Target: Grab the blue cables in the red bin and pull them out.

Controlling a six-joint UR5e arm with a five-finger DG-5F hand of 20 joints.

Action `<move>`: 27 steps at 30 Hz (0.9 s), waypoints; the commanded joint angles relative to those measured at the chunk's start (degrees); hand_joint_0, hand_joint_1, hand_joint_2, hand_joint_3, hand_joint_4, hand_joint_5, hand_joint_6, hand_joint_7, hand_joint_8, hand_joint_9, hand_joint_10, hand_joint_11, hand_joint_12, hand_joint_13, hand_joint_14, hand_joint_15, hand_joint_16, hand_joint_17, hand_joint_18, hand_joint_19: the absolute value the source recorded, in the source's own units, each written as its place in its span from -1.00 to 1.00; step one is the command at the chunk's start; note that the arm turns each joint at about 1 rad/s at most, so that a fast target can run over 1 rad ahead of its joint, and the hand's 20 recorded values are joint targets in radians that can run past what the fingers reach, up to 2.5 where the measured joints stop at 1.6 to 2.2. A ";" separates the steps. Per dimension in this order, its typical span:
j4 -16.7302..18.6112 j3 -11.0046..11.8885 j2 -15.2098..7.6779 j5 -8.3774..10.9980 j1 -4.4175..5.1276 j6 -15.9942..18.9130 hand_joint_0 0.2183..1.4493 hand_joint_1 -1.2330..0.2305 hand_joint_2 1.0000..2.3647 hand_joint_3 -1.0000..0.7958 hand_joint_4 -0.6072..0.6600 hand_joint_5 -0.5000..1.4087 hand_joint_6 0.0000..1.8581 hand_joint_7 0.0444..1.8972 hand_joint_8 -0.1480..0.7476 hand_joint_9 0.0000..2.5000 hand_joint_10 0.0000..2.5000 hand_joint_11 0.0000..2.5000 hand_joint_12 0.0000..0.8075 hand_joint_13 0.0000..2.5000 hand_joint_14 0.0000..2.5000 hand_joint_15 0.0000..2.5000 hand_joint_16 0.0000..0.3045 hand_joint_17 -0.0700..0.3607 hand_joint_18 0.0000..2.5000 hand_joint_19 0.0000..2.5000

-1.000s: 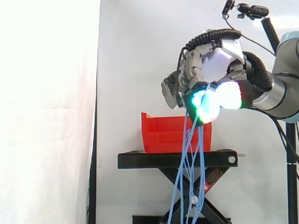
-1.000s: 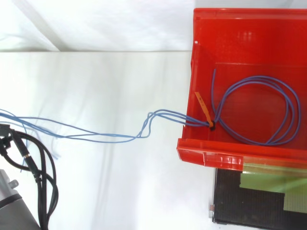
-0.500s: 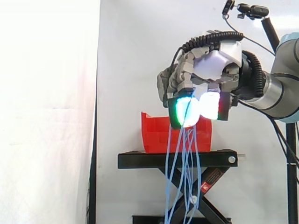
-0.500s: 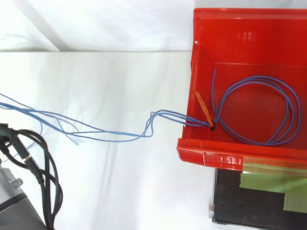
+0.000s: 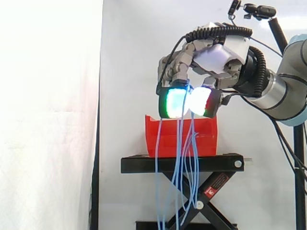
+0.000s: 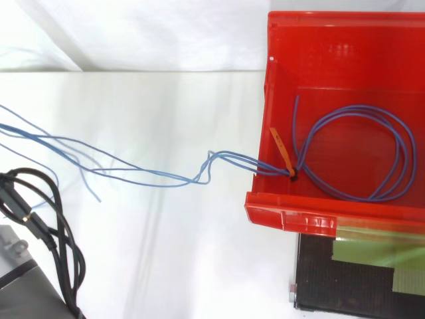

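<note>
Side view: the hand [image 5: 218,50] is hanging above the red bin [image 5: 163,136], and its fingers [image 5: 175,102] are curling down and pinching the blue cables [image 5: 180,158] between their green and white glowing pads. Below the pinch, the strands are dangling in front of the bin and past the front edge of the black stand [image 5: 182,164], which is carrying the bin near the middle of its top. A white curtain [image 5: 129,57] is hanging behind the work.

Top view: part of the blue cables is lying as a loop on the bin's floor. The strands are gathering at an orange tie [image 6: 282,151] near the bin's left wall. From there they are crossing that wall and running outward, spreading apart.
</note>
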 commanded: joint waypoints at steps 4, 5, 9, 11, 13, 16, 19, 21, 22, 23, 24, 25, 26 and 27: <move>0.16 0.00 -0.01 -0.03 -0.09 -2.42 0.16 -0.61 -1.00 -1.00 0.32 0.38 -0.08 -0.68 -0.33 -0.14 -0.87 0.41 0.02 0.19 -0.99 0.27 -0.71 -0.22 -0.34 -0.13; 0.16 0.00 -0.01 0.05 -0.09 -3.48 0.16 -0.61 -1.00 -1.00 0.32 0.38 -0.08 -0.69 -0.32 -0.13 -0.87 0.41 0.02 0.19 -0.99 0.27 -0.72 -0.22 -0.34 -0.13; -0.02 0.00 -0.01 0.23 -0.18 -8.31 0.16 -0.61 -1.00 -1.00 0.32 0.39 -0.08 -0.69 -0.32 -0.14 -0.87 0.42 0.01 0.19 -0.99 0.27 -0.72 -0.22 -0.34 -0.13; -0.02 0.00 -0.01 0.32 -0.18 -10.42 0.16 -0.61 -1.00 -1.00 0.32 0.38 -0.08 -0.69 -0.32 -0.14 -0.87 0.42 0.02 0.19 -0.99 0.26 -0.72 -0.22 -0.34 -0.13; -0.10 0.00 -0.01 0.32 -0.18 -12.18 0.16 -0.61 -1.00 -1.00 0.32 0.39 -0.08 -0.69 -0.33 -0.14 -0.87 0.42 0.01 0.19 -0.99 0.27 -0.72 -0.22 -0.34 -0.13; -0.19 0.00 -0.01 0.32 -0.18 -13.50 0.16 -0.61 -1.00 -1.00 0.31 0.38 -0.08 -0.69 -0.32 -0.14 -0.86 0.42 0.02 0.19 -0.99 0.27 -0.72 -0.22 -0.34 -0.13; -0.19 0.00 -0.01 0.41 -0.18 -14.47 0.16 -0.61 -1.00 -1.00 0.32 0.38 -0.08 -0.68 -0.33 -0.14 -0.86 0.42 0.00 0.19 -0.99 0.27 -0.72 -0.22 -0.34 -0.13; -0.19 0.00 -0.01 0.41 -0.09 -14.91 0.16 -0.61 -1.00 -1.00 0.32 0.38 -0.10 -0.68 -0.32 -0.14 -0.86 0.41 0.01 0.19 -0.99 0.28 -0.71 -0.22 -0.35 -0.13; -0.19 0.00 -0.01 0.41 -0.18 -14.99 0.15 -0.61 -1.00 -1.00 0.31 0.38 -0.10 -0.67 -0.33 -0.14 -0.86 0.43 0.02 0.19 -0.99 0.28 -0.72 -0.22 -0.35 -0.13; -0.19 0.00 -0.01 0.41 -0.18 -14.99 0.15 -0.61 -1.00 -1.00 0.32 0.38 -0.11 -0.67 -0.32 -0.14 -0.86 0.42 0.03 0.19 -0.99 0.27 -0.72 -0.22 -0.35 -0.13; -0.19 0.00 -0.01 0.49 -0.18 -14.91 0.15 -0.61 -1.00 -1.00 0.31 0.38 -0.12 -0.67 -0.32 -0.14 -0.86 0.42 0.01 0.19 -0.99 0.27 -0.72 -0.23 -0.35 -0.13; -0.19 0.00 -0.01 0.49 -0.18 -14.82 0.15 -0.61 -1.00 -1.00 0.31 0.38 -0.12 -0.67 -0.32 -0.14 -0.86 0.42 0.02 0.19 -0.99 0.28 -0.72 -0.22 -0.35 -0.13; -0.19 0.00 -0.01 0.49 -0.18 -14.73 0.15 -0.61 -1.00 -1.00 0.32 0.39 -0.12 -0.67 -0.33 -0.14 -0.86 0.43 0.02 0.19 -0.99 0.28 -0.72 -0.22 -0.35 -0.13; -0.28 0.00 -0.01 0.67 -0.18 -14.29 0.15 -0.61 -1.00 -1.00 0.32 0.39 -0.13 -0.66 -0.33 -0.15 -0.85 0.43 0.00 0.19 -0.99 0.28 -0.72 -0.22 -0.35 -0.13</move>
